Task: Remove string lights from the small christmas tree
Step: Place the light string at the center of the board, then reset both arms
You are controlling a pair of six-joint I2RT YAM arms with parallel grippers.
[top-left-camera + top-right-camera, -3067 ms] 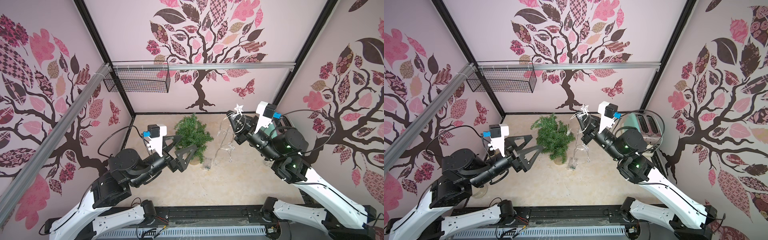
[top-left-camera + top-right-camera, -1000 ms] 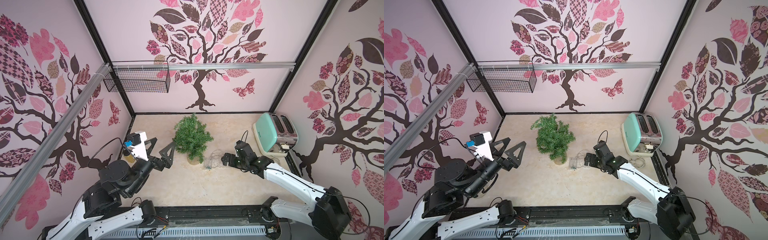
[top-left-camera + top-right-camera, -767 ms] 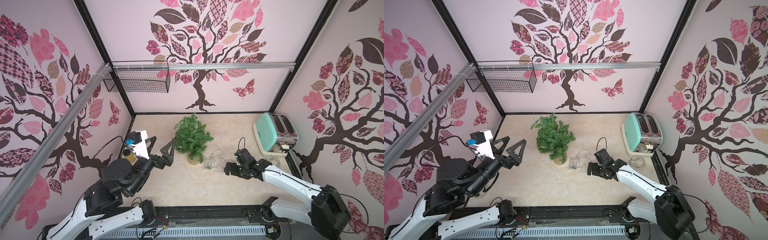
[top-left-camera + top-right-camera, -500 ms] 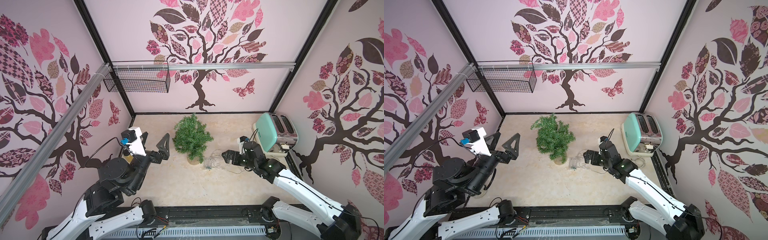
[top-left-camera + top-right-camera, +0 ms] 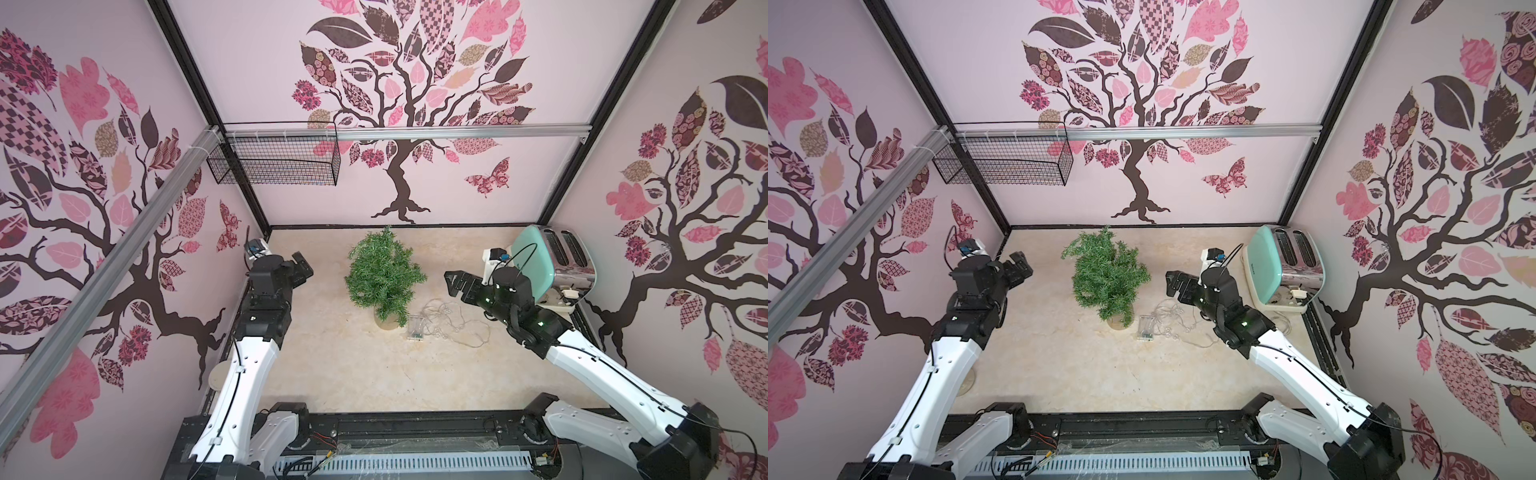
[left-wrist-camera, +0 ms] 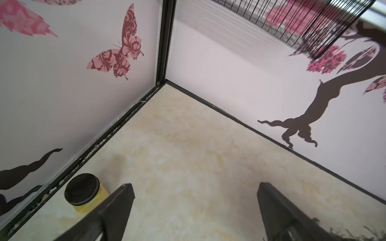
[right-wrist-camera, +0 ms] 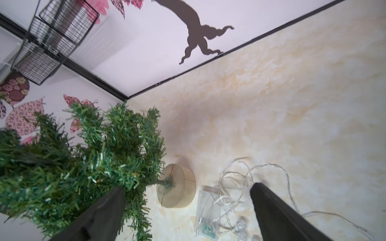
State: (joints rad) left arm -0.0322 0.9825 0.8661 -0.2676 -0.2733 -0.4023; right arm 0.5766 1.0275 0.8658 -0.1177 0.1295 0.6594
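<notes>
The small christmas tree (image 5: pixel 384 278) (image 5: pixel 1106 276) stands upright on its round tan base at mid-table, with no wire on its branches in both top views. The string lights (image 5: pixel 440 322) (image 5: pixel 1167 322) lie in a loose heap on the table just right of the base, and their clear battery box (image 7: pixel 207 215) lies closest to it. My right gripper (image 5: pixel 455 284) (image 7: pixel 188 186) hovers open and empty above the heap, beside the tree (image 7: pixel 83 156). My left gripper (image 5: pixel 301 270) (image 6: pixel 194 185) is open and empty near the left wall, well clear of the tree.
A mint toaster (image 5: pixel 536 266) stands at the back right, close behind my right arm. A black wire basket (image 5: pixel 274 160) hangs on the back wall. A yellow jar with a black lid (image 6: pixel 83 189) sits against the left wall by my left gripper.
Three seconds ago my right gripper held the lights high; they now lie on the table. My right gripper has risen off the heap. My left arm swung back toward the left wall.
</notes>
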